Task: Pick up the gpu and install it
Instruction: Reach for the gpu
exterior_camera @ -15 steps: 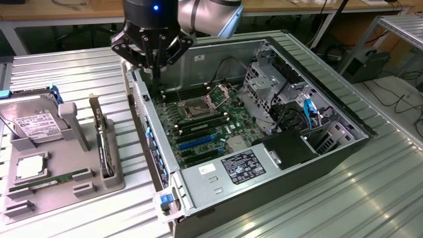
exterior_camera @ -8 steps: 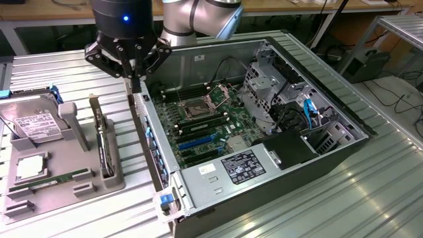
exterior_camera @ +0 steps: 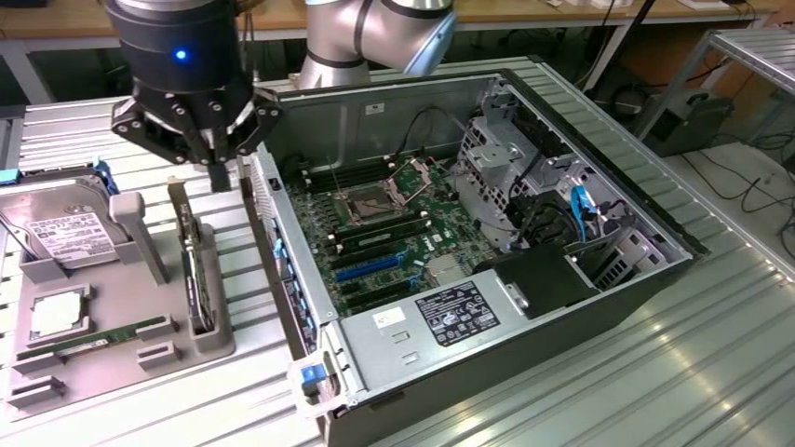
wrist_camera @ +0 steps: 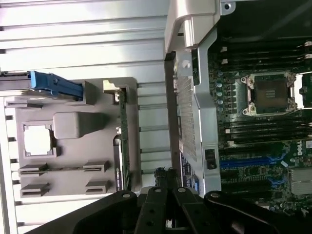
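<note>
A slatted metal table (exterior_camera: 646,382) carries everything, and the grey parts tray (exterior_camera: 118,289) (wrist_camera: 78,151) on it serves as the reference point. Just beside the tray, on the exterior view's right, an open computer case (exterior_camera: 372,107) (wrist_camera: 195,122) lies on its side, with its green motherboard (exterior_camera: 385,233) (wrist_camera: 263,122) and empty processor socket (wrist_camera: 270,92) exposed. The silver-jointed robot arm (exterior_camera: 372,37) reaches in from behind the tray's far end. At the far corner of the tray, on the side away from the case, sits a silver hard drive (exterior_camera: 62,233) with a white label. The gpu (exterior_camera: 193,270) (wrist_camera: 123,141) stands on its long edge in the tray's slot nearest the case, with its silver bracket rising at the far end, and nothing grips it. The gripper (exterior_camera: 220,177) (wrist_camera: 165,171) hangs above the tray's case-side edge near that bracket end, clenched with its black fingers pressed together on nothing. It looks to be over the strip of table between tray and case rather than over the card, though the angle makes that hard to fix. A square processor chip (exterior_camera: 56,315) (wrist_camera: 38,139) rests in a pocket at the tray's middle. A narrow green memory stick (exterior_camera: 106,335) stands on its long edge between two slotted holders at the tray's near end.
</note>
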